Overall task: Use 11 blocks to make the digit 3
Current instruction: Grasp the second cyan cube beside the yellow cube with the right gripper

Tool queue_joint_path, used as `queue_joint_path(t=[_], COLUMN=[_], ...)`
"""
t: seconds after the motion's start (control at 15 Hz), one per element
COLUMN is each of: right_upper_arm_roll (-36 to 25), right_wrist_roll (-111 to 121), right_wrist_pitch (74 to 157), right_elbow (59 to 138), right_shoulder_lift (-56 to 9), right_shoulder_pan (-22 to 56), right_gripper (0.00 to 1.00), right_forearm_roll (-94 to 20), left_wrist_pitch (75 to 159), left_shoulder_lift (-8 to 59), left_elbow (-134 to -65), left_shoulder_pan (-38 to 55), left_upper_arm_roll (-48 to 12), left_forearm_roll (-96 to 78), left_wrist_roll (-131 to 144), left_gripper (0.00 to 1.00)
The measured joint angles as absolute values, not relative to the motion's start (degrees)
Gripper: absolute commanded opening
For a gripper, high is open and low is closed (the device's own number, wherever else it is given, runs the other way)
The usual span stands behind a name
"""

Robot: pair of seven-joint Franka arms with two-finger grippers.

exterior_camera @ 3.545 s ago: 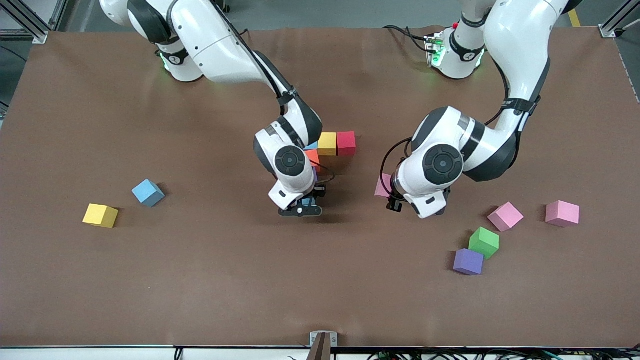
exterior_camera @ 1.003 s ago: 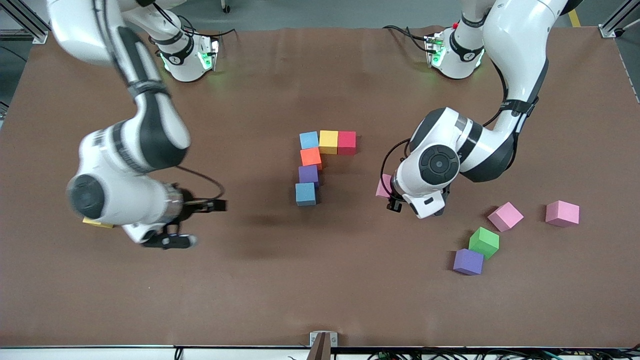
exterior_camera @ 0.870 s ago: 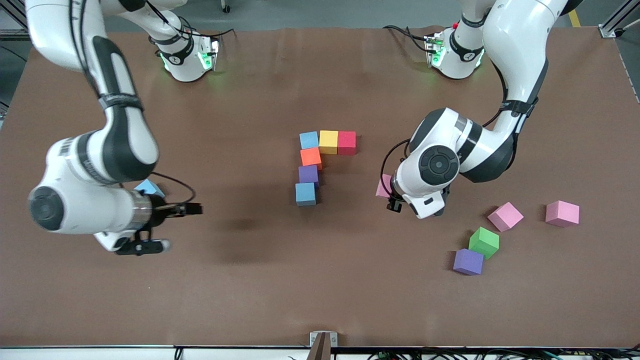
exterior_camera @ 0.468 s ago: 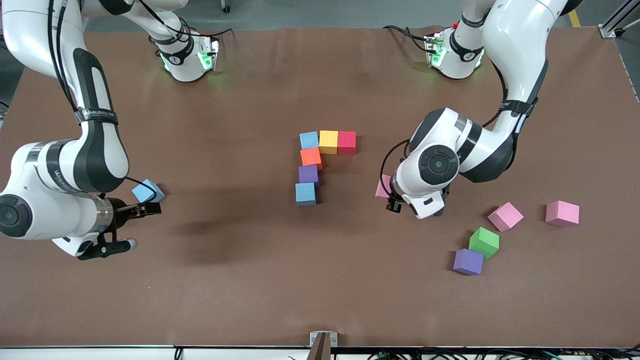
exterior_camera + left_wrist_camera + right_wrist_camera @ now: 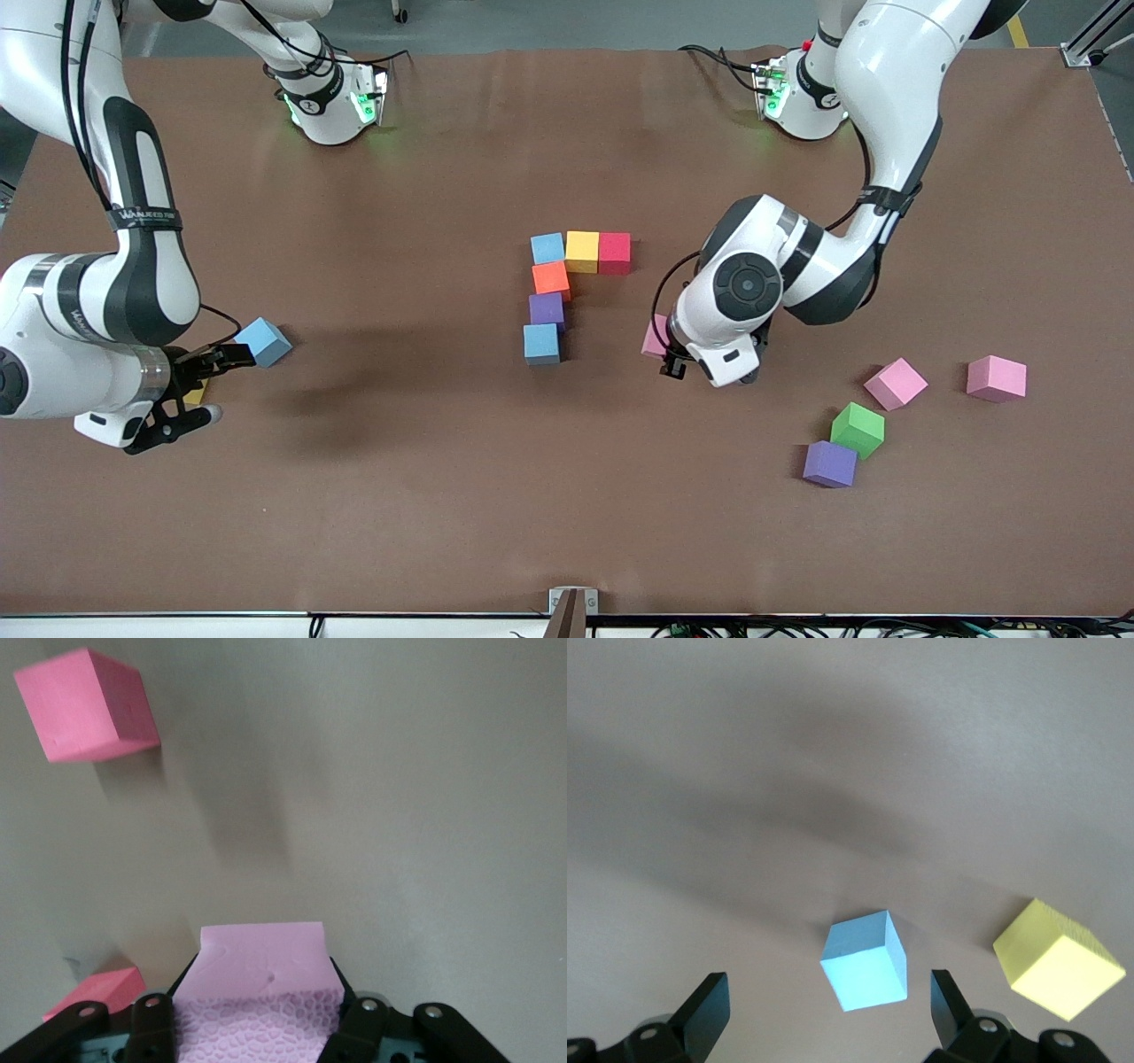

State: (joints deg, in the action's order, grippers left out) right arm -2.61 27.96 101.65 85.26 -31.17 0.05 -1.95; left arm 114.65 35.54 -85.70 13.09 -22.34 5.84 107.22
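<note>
Front view: six-cube partial digit 3 (image 5: 567, 283); left tool (image 5: 266, 1028) pinching pink cube (image 5: 259, 979); right tool (image 5: 824, 1014) spread.

You've got a brown matte table (image 5: 425, 496) filling the shot, grey floor (image 5: 549, 25) along the top edge, aluminium frame posts (image 5: 1088, 35) at the corners.

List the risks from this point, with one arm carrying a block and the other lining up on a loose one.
1. The left gripper holds its pink block low between the pads; it might slip during placement.
2. The open right gripper approaches a light blue block lying skewed to its fingers; closing could twist it.
3. A yellow block lies close beside, and a finger might nudge it.
</note>
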Motion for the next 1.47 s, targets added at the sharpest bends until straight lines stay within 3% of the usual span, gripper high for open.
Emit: queue_joint_path(t=[0.67,1.47], right_upper_arm_roll=[-2.61,-1.87], right_wrist_roll=[56.30,63.94], right_wrist_pitch=[122.82,139.83], right_elbow=[108.32,121.56], right_shoulder_lift=[-23.56,-22.76], right_shoulder_pan=[-3.94,-4.05], right_gripper=[1.00,1.00], right_forearm_roll=[-1.76,-1.74], left_wrist_pitch=[123.91,132.79], left_shoulder_lift=[40.43,40.64], left_elbow=[-87.26,-96.90], left_shoulder_pan=[20.39,22.08], left_upper_arm_roll=[-22.28,-22.06], left_forearm_roll=[5.91,10.38], left_wrist_roll=[123.16,136.06], left_gripper=[0.01,0.01])
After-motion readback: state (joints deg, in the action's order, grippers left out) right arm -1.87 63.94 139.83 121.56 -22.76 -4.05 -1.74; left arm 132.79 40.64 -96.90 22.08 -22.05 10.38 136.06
